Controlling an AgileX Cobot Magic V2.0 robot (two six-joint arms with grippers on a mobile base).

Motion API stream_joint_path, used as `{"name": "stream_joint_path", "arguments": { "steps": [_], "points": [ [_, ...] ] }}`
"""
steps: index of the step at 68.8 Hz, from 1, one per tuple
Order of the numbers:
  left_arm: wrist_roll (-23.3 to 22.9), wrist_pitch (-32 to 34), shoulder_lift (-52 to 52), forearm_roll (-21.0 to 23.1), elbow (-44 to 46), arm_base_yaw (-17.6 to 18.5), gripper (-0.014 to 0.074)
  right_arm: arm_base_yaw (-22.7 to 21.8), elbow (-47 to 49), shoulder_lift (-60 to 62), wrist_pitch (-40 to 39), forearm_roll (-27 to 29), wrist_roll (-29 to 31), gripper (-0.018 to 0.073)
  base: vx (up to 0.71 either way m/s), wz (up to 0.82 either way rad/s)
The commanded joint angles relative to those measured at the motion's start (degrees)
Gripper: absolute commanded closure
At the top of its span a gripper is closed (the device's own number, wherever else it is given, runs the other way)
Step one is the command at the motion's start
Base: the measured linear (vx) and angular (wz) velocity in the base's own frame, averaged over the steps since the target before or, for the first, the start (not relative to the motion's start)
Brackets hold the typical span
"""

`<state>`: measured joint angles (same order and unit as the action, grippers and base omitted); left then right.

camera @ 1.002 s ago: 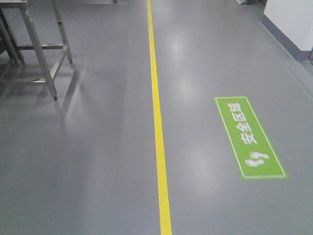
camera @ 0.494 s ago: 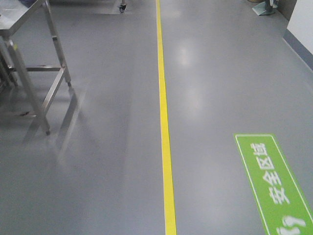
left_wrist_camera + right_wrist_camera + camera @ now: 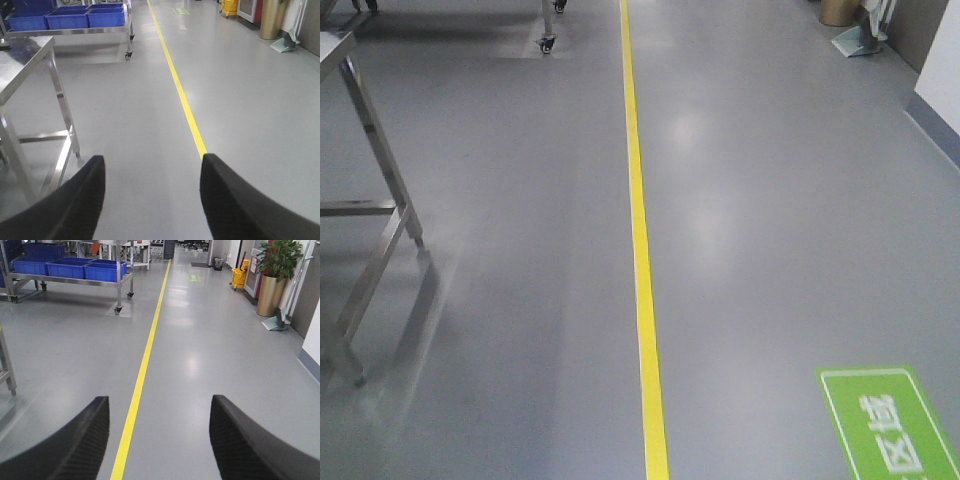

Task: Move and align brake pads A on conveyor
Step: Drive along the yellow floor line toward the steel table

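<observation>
The brake pads and the conveyor are out of view in every frame. My left gripper [image 3: 152,162] is open and empty, its black fingers [image 3: 75,200] spread wide above the grey floor. My right gripper [image 3: 159,404] is open and empty too, its fingers [image 3: 240,440] spread on either side of the yellow floor line [image 3: 137,385]. Neither gripper shows in the front view.
A stainless steel table [image 3: 25,60] stands at the left; its legs [image 3: 380,190] show in the front view. A wheeled rack with blue bins [image 3: 75,267] is further ahead on the left. A yellow line [image 3: 640,250] runs down the floor. A green floor sign [image 3: 895,425] lies at the lower right. A potted plant [image 3: 275,280] stands at the right wall.
The view has advanced along the floor: the steel table has slid left and nearer, the green sign has dropped to the lower right corner, and the rack's caster has come into sight ahead.
</observation>
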<state>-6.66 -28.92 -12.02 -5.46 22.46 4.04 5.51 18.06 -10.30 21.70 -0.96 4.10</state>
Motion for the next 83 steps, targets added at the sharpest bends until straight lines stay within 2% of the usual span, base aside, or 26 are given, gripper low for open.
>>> {"name": "stream_joint_path", "arguments": {
  "steps": [1,83],
  "points": [
    [-0.31,4.30,-1.24,0.04,1.27,0.14,0.0202,-0.03,1.60,-0.86,-4.12,-0.14,0.40,0.0122,0.81,0.00],
    [-0.31,4.30,-1.24,0.04,1.27,0.14,0.0202,-0.03,1.60,-0.86,-4.09,-0.14,0.40,0.0122,0.74,0.06]
  ]
}}
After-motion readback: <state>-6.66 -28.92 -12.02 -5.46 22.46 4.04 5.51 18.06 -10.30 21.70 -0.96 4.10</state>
